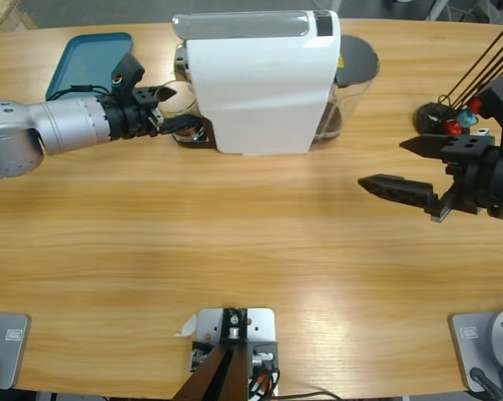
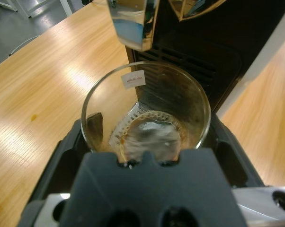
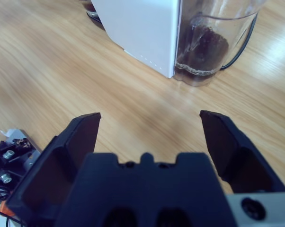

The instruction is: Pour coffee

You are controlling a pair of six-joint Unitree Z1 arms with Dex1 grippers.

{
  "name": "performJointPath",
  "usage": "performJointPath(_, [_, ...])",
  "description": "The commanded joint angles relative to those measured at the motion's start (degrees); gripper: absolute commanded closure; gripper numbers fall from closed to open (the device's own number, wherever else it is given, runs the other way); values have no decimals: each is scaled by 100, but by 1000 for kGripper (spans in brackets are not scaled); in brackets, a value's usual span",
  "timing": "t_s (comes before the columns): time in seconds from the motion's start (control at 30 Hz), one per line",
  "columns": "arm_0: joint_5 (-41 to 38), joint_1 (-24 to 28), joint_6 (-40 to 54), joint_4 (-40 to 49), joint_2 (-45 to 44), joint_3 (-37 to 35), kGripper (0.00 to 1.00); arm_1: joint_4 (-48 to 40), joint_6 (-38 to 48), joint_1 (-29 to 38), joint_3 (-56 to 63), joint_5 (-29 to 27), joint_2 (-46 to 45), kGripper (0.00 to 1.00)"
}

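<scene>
the left gripper (image 1: 175, 119) was closed around a clear glass (image 2: 146, 111) standing under the spout (image 2: 132, 23) of the white coffee machine (image 1: 256, 79). the coffee (image 2: 149, 137) lay as a shallow dark layer in the glass bottom. the right gripper (image 1: 402, 167) hung wide open over the bare wooden table (image 1: 235, 242), well apart from the machine.

left claw (image 2: 147, 142) tips hidden behind glass (image 2: 146, 111)

White coffee machine (image 1: 260, 83), clear glass (image 2: 147, 113) with brown residue, teal tray (image 1: 84, 58), light wood-grain table (image 1: 235, 234), black grippers, silver arms.
</scene>
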Motion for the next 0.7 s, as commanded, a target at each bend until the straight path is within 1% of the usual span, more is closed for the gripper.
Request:
performJointPath(0.03, [-180,126,59,-68,274,-38,1000,-36,18,59,-2,-48,223,60])
performJointPath(0.1, [-80,202,59,-68,193,80,1000,-35,18,59,-2,-57,223,59])
performJointPath(0.17, [239,367,48,-64,-60,284,1000,-35,19,59,-2,-52,223,60])
performJointPath(0.27, [720,727,24,-50,-523,579,1000,-42,26,59,-2,-48,232,59])
performJointPath(0.37, [864,1089,-57,-50,-809,743,1000,-42,26,59,-2,-48,223,59])
performJointPath(0.57, [910,1663,-212,-50,-1177,699,1000,-42,33,59,7,-66,215,59])
performJointPath(0.7, [912,2090,-321,-50,-1020,428,1000,-42,33,59,7,-63,208,59])
